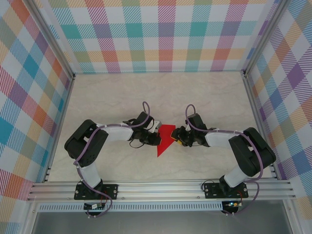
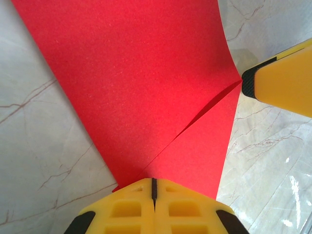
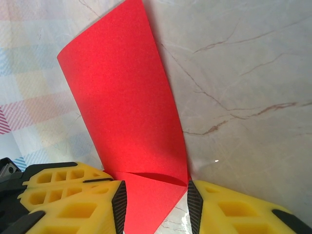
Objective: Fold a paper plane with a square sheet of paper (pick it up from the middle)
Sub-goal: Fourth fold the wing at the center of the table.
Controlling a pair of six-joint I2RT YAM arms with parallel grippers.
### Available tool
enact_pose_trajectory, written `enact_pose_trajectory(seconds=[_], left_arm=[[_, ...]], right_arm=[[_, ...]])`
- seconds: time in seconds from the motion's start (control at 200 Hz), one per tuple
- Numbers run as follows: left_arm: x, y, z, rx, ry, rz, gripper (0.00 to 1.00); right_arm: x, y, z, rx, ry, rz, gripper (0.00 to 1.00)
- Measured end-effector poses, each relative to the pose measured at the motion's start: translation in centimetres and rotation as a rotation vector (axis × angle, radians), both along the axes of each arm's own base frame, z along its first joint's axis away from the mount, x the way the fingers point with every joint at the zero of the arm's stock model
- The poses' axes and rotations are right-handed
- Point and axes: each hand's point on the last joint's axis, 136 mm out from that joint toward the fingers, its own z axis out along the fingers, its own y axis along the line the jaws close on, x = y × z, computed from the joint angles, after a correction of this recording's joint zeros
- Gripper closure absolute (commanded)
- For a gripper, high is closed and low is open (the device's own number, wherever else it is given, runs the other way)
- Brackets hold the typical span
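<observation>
Top view, left side: the left arm is bent inward over the pale marbled surface (image 1: 122,92), and the left gripper (image 1: 155,138) sits at the left edge of the red paper sheet (image 1: 165,139).

Left wrist view: the left gripper (image 2: 153,187) has its yellow fingers (image 2: 131,207) pressed together, with only a thin dark seam between them. They are clamped on the near corner of the red paper sheet (image 2: 146,73). From the clamp the sheet fans out wide and away. One layer overlaps another along a diagonal edge that runs toward the right. A finger of the right gripper (image 2: 282,83) touches the sheet's right-hand corner with its black tip.

Centre: the sheet is between the two grippers, in the middle of the surface. From above its outline is roughly triangular, with the point toward the arm bases.

Right wrist view: the right gripper (image 3: 157,200) has its fingers (image 3: 219,207) apart. The folded lower flap of the red paper sheet (image 3: 122,107) lies in the gap between the black pads. I cannot tell whether the pads press on it. Beyond the fingers the sheet bows upward in a curve.

Chequered pastel walls (image 1: 161,34) enclose the surface.
</observation>
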Motion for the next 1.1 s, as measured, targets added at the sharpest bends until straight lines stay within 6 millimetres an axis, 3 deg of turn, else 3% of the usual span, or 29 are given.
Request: enact_pose_trajectory(seconds=[0.83, 0.91, 1.1], left_arm=[[0.0, 0.0, 0.0, 0.001, 0.000, 0.000, 0.94], [0.0, 0.0, 0.0, 0.002, -0.002, 0.002, 0.91], [-0.4, 0.9, 0.7, 0.025, 0.007, 0.038, 0.70]], right_arm=[[0.3, 1.2, 0.5, 0.063, -0.006, 0.025, 0.64], [0.3, 1.4, 0.7, 0.077, -0.014, 0.042, 0.65], [-0.2, 1.9, 1.1, 0.093, -0.045, 0.110, 0.70]])
